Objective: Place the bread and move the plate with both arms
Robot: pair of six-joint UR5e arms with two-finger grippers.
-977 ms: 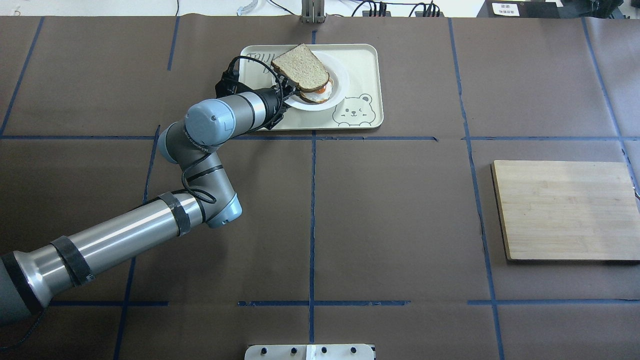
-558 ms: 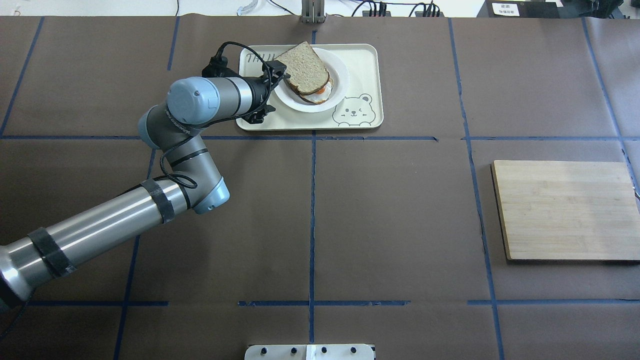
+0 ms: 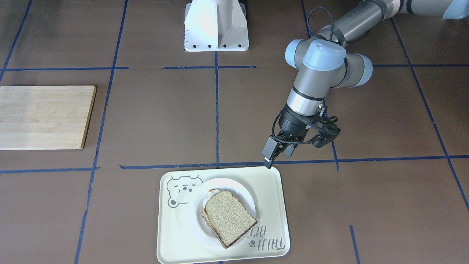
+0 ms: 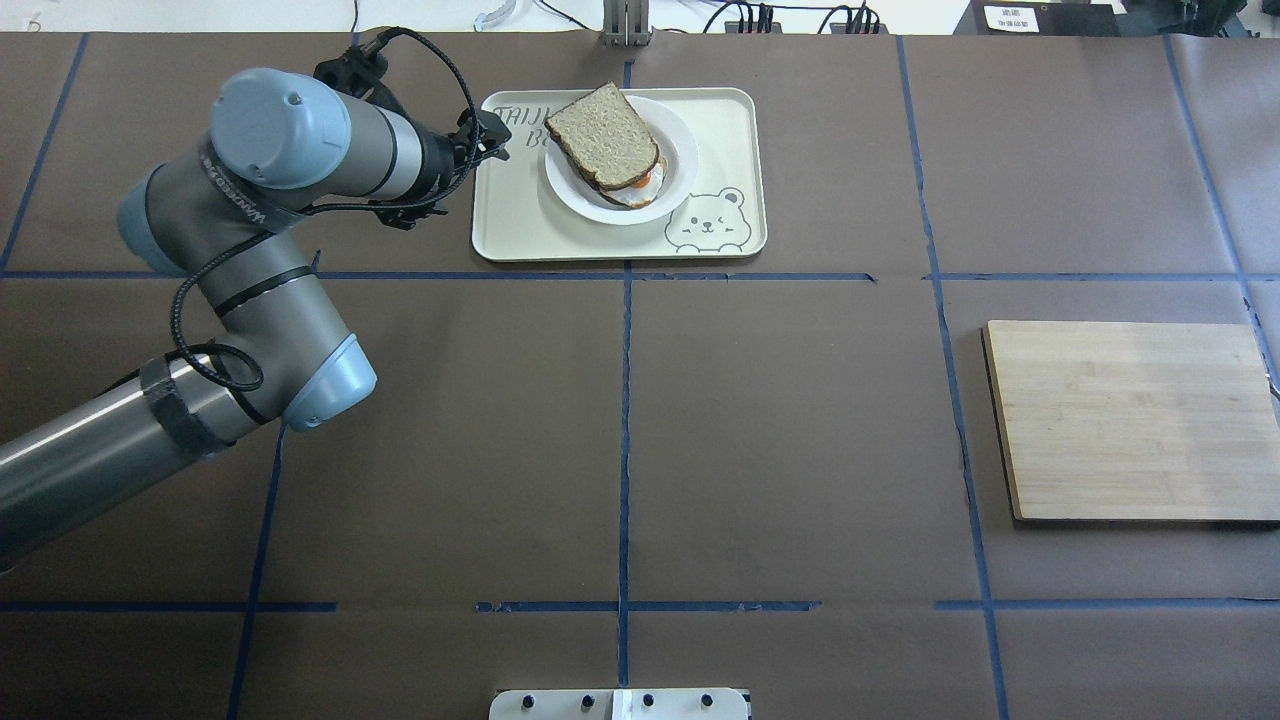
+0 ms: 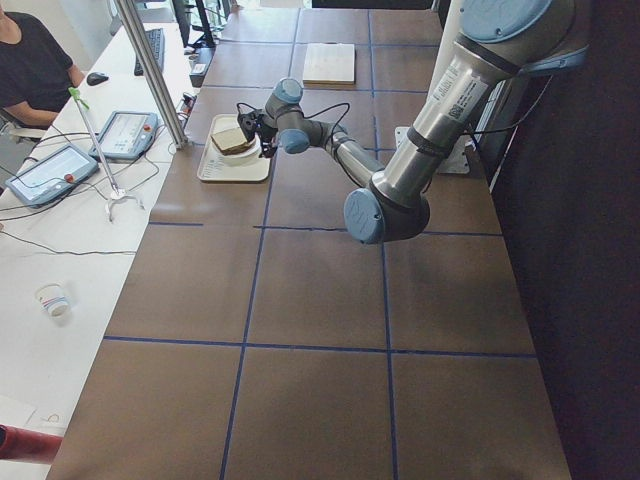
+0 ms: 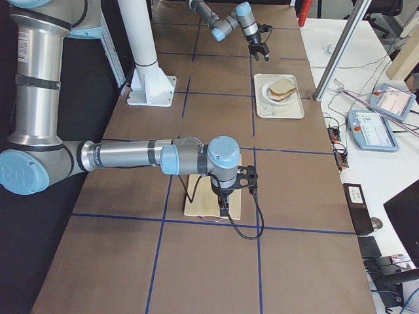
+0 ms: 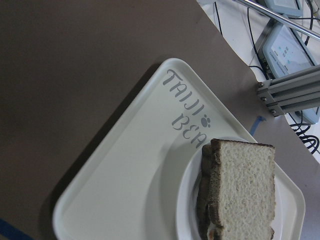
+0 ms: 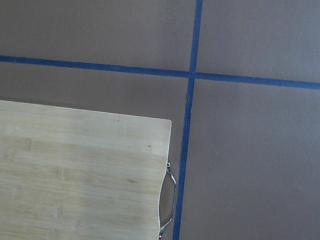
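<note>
Our left arm (image 4: 250,290) sits at 9 o'clock of the tray (image 4: 520,225), left gripper (image 3: 306,145) spread, empty; right gripper (image 6: 236,186) over the cutting board (image 4: 1130,420), state we cannot tell. The plate (image 4: 682,150) mid-tray carries the bread (image 4: 600,135), so we'd grip its rim low and keep it level.

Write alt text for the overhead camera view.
A bread slice tops an egg on a white plate, on a cream bear tray. The left hand hovers empty beside the tray's left edge; a wooden board lies far right.
</note>
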